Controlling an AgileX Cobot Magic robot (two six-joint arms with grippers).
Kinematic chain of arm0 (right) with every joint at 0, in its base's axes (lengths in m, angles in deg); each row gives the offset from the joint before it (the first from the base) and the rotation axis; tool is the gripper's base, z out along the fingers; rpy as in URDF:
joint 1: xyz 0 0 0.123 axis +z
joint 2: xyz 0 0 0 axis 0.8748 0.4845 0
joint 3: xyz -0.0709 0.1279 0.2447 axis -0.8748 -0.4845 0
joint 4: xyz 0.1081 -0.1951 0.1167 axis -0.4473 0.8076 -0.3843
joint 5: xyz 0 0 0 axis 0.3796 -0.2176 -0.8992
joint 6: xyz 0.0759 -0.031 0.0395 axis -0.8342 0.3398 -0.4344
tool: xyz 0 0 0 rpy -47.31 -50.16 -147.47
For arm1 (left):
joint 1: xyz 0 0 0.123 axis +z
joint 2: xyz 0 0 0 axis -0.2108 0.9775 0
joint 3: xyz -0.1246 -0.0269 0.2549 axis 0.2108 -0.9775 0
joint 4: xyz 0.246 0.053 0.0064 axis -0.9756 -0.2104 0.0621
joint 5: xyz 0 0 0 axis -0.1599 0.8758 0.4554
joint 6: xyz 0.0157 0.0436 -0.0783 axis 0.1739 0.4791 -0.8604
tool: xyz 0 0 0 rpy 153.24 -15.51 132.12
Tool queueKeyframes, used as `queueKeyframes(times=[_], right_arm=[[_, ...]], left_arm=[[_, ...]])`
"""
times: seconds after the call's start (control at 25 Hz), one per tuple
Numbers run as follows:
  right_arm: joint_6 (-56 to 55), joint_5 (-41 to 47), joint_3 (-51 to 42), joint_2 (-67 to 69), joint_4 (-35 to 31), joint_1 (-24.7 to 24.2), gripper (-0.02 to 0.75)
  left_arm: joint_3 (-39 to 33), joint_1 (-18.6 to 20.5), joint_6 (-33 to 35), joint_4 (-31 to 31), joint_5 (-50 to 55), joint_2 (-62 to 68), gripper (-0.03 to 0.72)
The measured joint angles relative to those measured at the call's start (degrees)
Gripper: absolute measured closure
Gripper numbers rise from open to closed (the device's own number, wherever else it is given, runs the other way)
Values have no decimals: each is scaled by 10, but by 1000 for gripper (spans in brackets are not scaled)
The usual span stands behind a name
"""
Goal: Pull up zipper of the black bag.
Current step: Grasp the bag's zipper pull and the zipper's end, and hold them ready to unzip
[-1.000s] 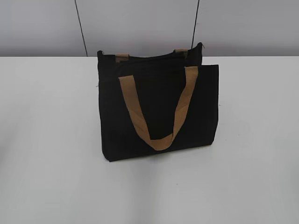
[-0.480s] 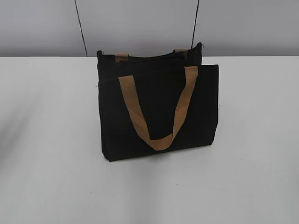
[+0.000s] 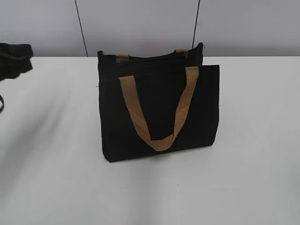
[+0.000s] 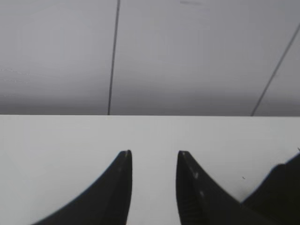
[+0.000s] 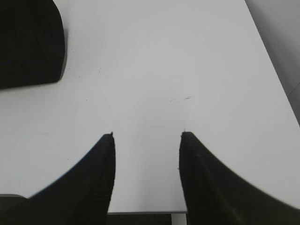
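Note:
The black bag [image 3: 159, 110] stands upright mid-table in the exterior view, one tan strap handle [image 3: 158, 140] hanging down its front. The zipper [image 3: 150, 57] is a thin dark line along its top edge; I cannot make out the pull tab. My left gripper [image 4: 153, 152] is open and empty over bare table, facing the wall. Part of the left arm [image 3: 15, 58] shows at the exterior view's left edge, well left of the bag. My right gripper [image 5: 147, 133] is open and empty over the table; it is out of the exterior view. A black shape [image 5: 28, 42], probably the bag, lies at its upper left.
The white table [image 3: 253, 178] is backed by a grey panelled wall [image 3: 140, 23]. The table's near edge [image 5: 140, 213] shows under the right gripper. A dark shape [image 4: 281, 187] sits at the lower right of the left wrist view.
The left arm has come into the exterior view at the left edge. The bag has not moved.

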Motion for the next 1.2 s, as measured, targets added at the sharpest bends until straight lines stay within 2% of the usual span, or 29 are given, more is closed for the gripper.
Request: queueKeyframes(times=[0.24, 0.52, 0.8, 1.2], right_arm=[[0, 0, 0, 0, 0, 0, 383], [0, 0, 0, 0, 0, 0, 383], [0, 0, 0, 0, 0, 0, 383], [0, 0, 0, 0, 0, 0, 383]], left_arm=[[0, -41, 0, -54, -62, 106, 442], [-7, -45, -1, -70, -95, 212, 442], [-9, -45, -15, -188, -128, 239, 442], [-9, -46, -18, -295, -176, 282, 434]])
